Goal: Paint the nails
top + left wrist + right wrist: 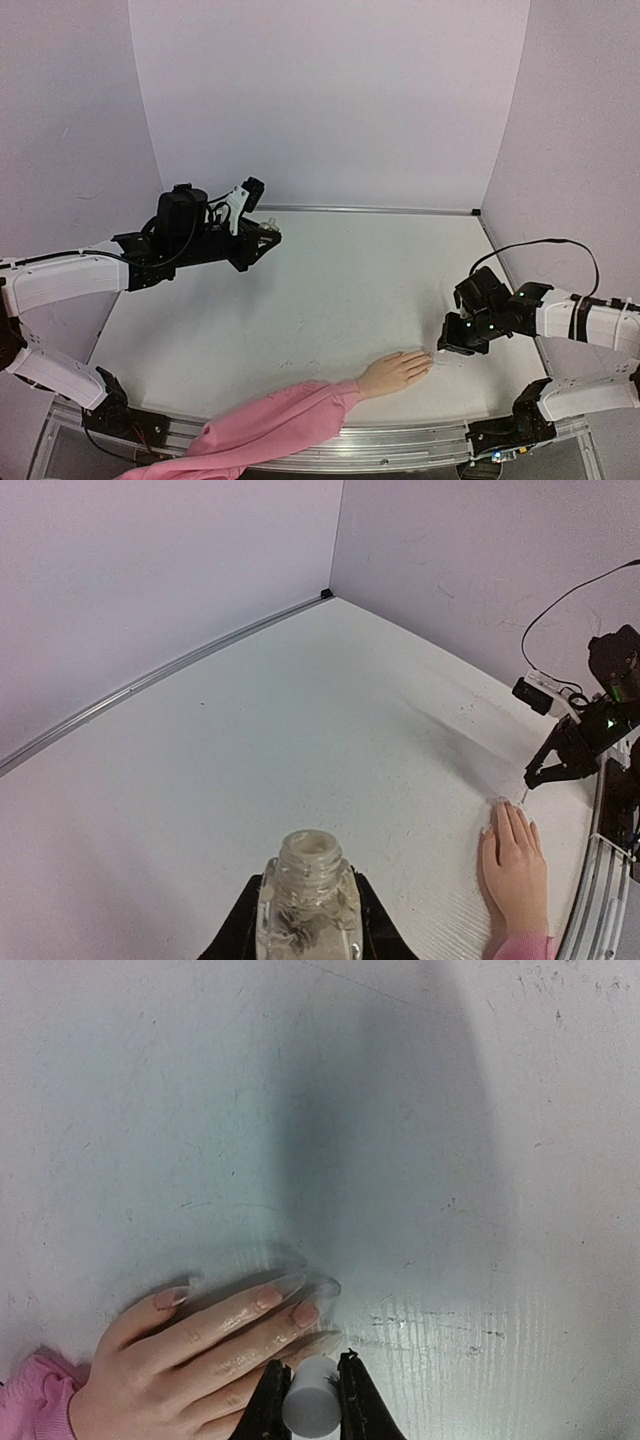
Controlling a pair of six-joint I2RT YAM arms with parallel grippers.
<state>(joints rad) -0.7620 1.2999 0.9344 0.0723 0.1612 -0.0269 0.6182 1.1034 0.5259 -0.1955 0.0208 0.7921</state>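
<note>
A peach mannequin hand (395, 372) lies flat on the white table near the front edge, its pink sleeve (270, 425) trailing off to the left. Its nails (268, 1296) show as long clear tips with pinkish beds. My right gripper (313, 1400) is shut on a white cylindrical brush cap (313, 1408) and sits low, right over the lower fingertips; the brush itself is hidden. My left gripper (308, 925) hovers at the back left, shut on an open clear glass bottle (308, 895) held upright.
A metal rail (400, 445) runs along the table's front edge. Pale walls close in the back and both sides, with a thin strip (370, 210) at the back wall's foot. A black cable (550, 243) loops over the right arm.
</note>
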